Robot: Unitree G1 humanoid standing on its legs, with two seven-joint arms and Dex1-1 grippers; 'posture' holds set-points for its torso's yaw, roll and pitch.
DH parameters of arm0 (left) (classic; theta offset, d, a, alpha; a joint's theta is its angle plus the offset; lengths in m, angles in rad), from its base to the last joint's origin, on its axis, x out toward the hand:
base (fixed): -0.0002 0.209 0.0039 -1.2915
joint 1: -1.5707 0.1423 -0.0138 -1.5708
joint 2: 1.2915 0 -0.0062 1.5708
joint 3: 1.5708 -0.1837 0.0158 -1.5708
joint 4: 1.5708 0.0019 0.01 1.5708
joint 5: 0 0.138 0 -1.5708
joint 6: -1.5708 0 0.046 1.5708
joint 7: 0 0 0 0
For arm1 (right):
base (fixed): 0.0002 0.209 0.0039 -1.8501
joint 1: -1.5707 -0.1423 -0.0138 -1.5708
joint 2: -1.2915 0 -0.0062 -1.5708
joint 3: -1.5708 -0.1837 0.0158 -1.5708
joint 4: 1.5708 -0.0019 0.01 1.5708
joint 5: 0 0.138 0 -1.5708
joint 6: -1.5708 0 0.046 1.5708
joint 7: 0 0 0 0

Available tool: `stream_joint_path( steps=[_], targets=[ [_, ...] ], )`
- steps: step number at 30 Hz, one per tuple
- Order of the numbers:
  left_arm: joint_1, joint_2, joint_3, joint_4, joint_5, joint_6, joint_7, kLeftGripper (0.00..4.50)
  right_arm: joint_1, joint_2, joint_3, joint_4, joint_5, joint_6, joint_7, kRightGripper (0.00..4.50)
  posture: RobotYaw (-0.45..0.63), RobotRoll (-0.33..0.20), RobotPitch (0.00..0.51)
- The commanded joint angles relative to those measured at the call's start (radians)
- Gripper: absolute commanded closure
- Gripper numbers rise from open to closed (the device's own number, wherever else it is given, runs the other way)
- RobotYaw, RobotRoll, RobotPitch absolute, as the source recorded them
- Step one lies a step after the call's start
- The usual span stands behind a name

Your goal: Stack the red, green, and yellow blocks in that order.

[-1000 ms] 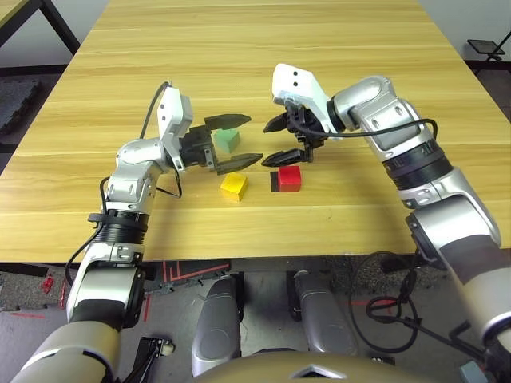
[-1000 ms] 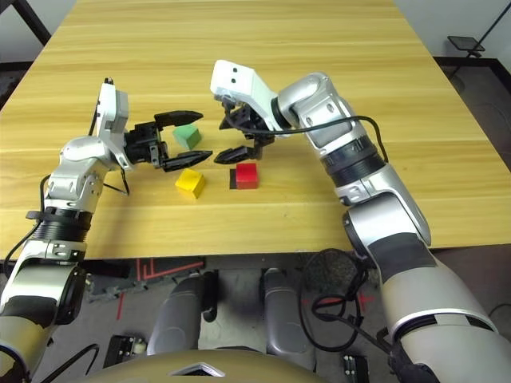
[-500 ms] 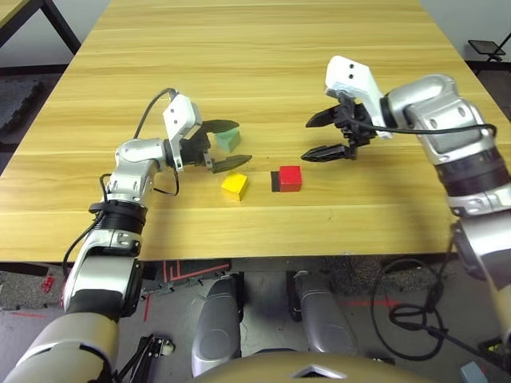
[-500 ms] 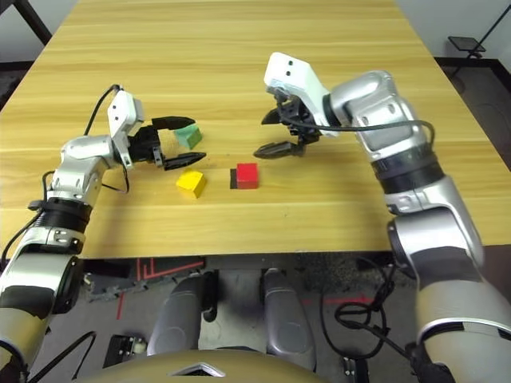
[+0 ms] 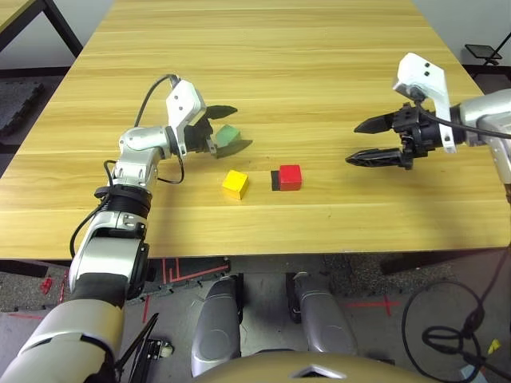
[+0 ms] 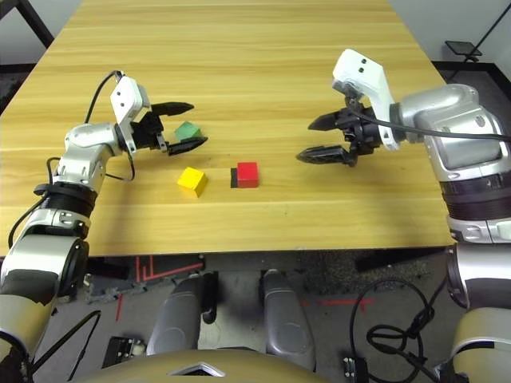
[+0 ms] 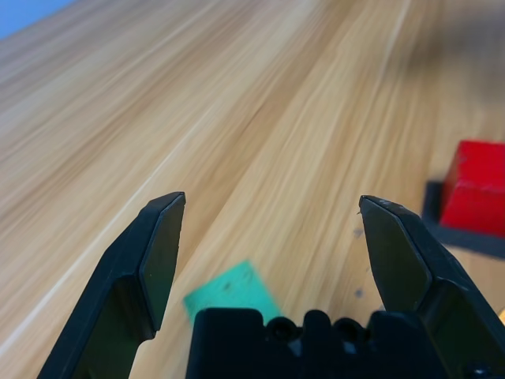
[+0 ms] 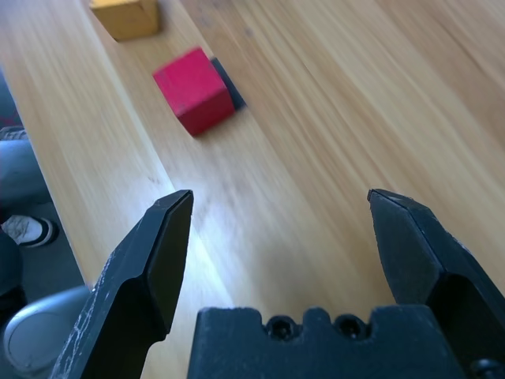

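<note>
Left eye view: the left gripper [image 5: 229, 127] is spread wide around the green block [image 5: 228, 136] without pinching it. The yellow block [image 5: 234, 183] and red block [image 5: 290, 176] sit nearer the table's [image 5: 319, 64] front edge, near each other but apart, the red one touching a flat black patch [image 5: 275, 180]. The right gripper [image 5: 361, 142], fingers apart, hovers well right of the red block

Left wrist view: the green block lies low between the parted fingers [image 7: 154, 253]

Right wrist view: open fingers [image 8: 150, 260], red and yellow blocks beyond
</note>
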Motion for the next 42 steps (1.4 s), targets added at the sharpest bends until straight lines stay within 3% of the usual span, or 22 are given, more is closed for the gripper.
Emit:
stream_joint_path(
  steps=[1,4,7,15,20,23,28,35,42],
  targets=[
    [-0.017,0.037,-0.013,0.063,0.048,0.012,0.015,0.0,0.027,-0.032,-0.045,-0.036,0.033,0.022,-0.02,0.04,0.22,0.01,0.141],
    [-0.014,0.058,-0.035,-0.003,0.073,0.178,0.024,0.0,0.036,-0.042,-0.063,-0.046,0.047,0.04,-0.044,0.04,0.21,0.011,0.147],
    [0.02,0.055,-0.039,-0.195,0.042,0.373,0.031,0.0,0.048,-0.048,-0.068,-0.057,0.062,0.048,-0.057,0.04,0.21,0.014,0.152],
    [0.073,-0.032,-0.023,-0.678,-0.053,0.937,0.222,0.0,0.044,-0.035,-0.053,-0.052,0.081,0.052,-0.097,0.04,0.22,0.019,0.164],
    [0.108,-0.043,-0.031,-0.849,-0.064,1.084,0.312,0.0,0.045,-0.035,-0.053,-0.052,0.091,0.054,-0.111,0.04,0.22,0.027,0.168],
    [0.12,-0.043,-0.048,-0.902,0.004,1.167,0.441,0.0,0.05,-0.029,-0.057,-0.051,0.1,0.058,-0.126,0.04,0.22,0.03,0.171],
    [0.125,-0.072,-0.063,-0.961,0.054,1.236,0.579,0.0,0.058,-0.022,-0.059,-0.048,0.111,0.06,-0.141,0.04,0.23,0.035,0.174],
    [0.179,-0.12,-0.077,-0.924,0.08,1.17,0.669,0.0,0.046,-0.006,-0.051,-0.038,0.12,0.059,-0.158,0.04,0.23,0.028,0.178],
    [0.22,-0.133,-0.09,-0.826,0.104,1.003,0.692,0.0,0.025,0.008,-0.042,-0.025,0.118,0.058,-0.162,0.04,0.23,0.017,0.173]
  ],
)
